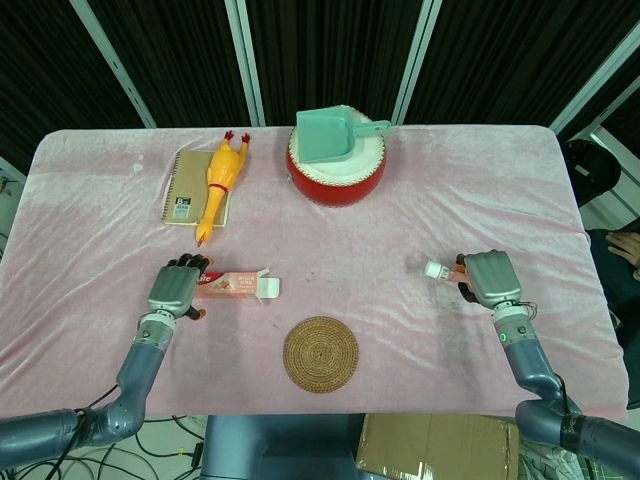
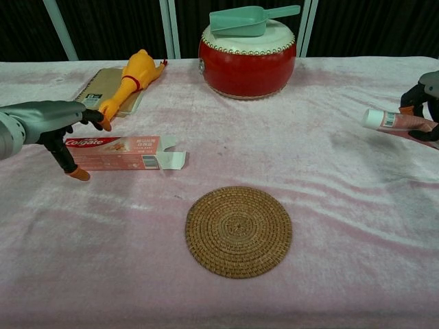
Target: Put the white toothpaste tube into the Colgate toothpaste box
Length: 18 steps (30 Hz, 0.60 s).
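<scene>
The pink Colgate box [image 1: 238,284] lies left of centre, its open flap end pointing right. My left hand [image 1: 176,289] hovers at the box's left end, its thumb in front of the box [image 2: 116,152] and its fingers behind, spread and not clamped on it. My right hand [image 1: 489,277] grips the white toothpaste tube [image 1: 441,270] near the right edge, lifted off the cloth with the cap pointing left. In the chest view the tube [image 2: 385,120] sticks out from the right hand [image 2: 426,96] at the frame's edge, and the left hand [image 2: 42,121] shows at far left.
A round woven coaster [image 1: 320,354] lies at the front centre. At the back stand a red drum [image 1: 336,172] with a teal scoop [image 1: 332,137] on top, and a yellow rubber chicken [image 1: 220,180] lying on a notebook [image 1: 181,193]. Pink cloth covers the table.
</scene>
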### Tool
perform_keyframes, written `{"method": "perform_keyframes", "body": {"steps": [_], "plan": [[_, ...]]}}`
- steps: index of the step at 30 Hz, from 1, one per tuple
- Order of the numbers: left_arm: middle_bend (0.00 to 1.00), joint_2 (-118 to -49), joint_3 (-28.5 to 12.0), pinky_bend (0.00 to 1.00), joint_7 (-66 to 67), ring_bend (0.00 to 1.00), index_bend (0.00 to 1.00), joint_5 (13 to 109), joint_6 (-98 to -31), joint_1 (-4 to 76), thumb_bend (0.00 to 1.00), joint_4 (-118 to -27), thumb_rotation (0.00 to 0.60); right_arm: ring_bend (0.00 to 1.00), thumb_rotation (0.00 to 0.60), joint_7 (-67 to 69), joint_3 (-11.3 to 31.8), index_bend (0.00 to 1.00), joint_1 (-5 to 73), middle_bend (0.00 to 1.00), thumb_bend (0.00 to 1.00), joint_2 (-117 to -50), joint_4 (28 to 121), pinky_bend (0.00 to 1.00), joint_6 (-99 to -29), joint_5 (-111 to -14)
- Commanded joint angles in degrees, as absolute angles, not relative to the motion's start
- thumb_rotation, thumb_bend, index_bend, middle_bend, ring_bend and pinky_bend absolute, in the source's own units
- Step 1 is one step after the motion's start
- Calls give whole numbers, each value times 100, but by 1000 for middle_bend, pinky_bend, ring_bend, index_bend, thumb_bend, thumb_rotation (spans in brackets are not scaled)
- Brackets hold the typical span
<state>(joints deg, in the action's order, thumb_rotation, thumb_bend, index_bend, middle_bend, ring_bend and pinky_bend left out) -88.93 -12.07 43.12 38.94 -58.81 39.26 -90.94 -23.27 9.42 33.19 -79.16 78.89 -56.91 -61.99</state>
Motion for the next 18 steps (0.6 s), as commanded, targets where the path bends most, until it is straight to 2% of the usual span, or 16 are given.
{"method": "perform_keyframes", "body": {"steps": [1,5,9,18], "plan": [[200,-9038,-1218,248,4361,138,253,3755,-5829,4065,235,-8959,600,558,600,-2305,944,646,3320,593,393,-7908,7891,485,-5697,-6208],[277,-9145,-1212,316,4329,206,331,3732,-5856,4146,352,-8841,600,559,600,-2281,940,646,3318,593,393,-7884,7895,485,-5706,-6219],[323,-9185,-1191,361,4187,250,378,3792,-5906,4150,408,-8788,600,558,600,-2259,935,646,3314,593,394,-7863,7885,484,-5709,-6219],[343,-9108,-1102,380,3736,268,403,4158,-5918,4078,430,-8774,600,558,600,-2276,887,646,3310,593,393,-7847,7922,485,-5746,-6291]]}}
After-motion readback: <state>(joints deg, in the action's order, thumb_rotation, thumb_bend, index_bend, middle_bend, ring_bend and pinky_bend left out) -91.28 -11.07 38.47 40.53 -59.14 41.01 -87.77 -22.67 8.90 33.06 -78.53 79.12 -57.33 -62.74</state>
